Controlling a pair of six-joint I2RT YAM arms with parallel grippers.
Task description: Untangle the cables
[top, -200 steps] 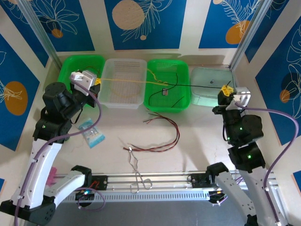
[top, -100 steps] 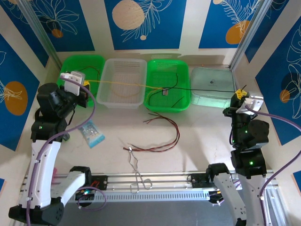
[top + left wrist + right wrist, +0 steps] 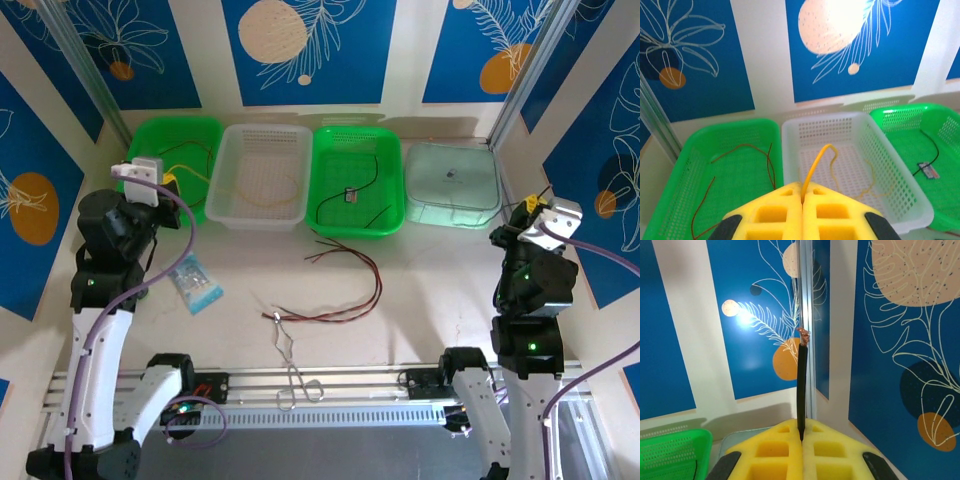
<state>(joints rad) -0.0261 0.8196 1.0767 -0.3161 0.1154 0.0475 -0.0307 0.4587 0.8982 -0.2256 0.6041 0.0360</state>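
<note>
My left gripper (image 3: pixel 170 184) (image 3: pixel 802 189) is shut on a yellow cable (image 3: pixel 816 162), which arcs up from the pads and falls slack into the white basket (image 3: pixel 232 150) (image 3: pixel 897 190). My right gripper (image 3: pixel 533 206) (image 3: pixel 801 434), far right and raised, is shut on a black cable (image 3: pixel 801 385) whose bare copper end sticks straight up. A brown cable (image 3: pixel 742 149) lies in the left green basket (image 3: pixel 148 140). Another black cable (image 3: pixel 374 172) lies in the middle green basket (image 3: pixel 395 215). Red and dark brown cables (image 3: pixel 352 290) curl on the table.
Silver forceps (image 3: pixel 290 358) lie near the front rail (image 3: pixel 340 380). A blue packet (image 3: pixel 195 285) sits left of centre. A clear tray (image 3: pixel 455 205) stands at the back right. Patterned blue walls close in both sides.
Both arms have swung outward, away from each other. The yellow and black cables that stretched taut across the baskets are no longer taut; the yellow one now lies slack in the white basket.
</note>
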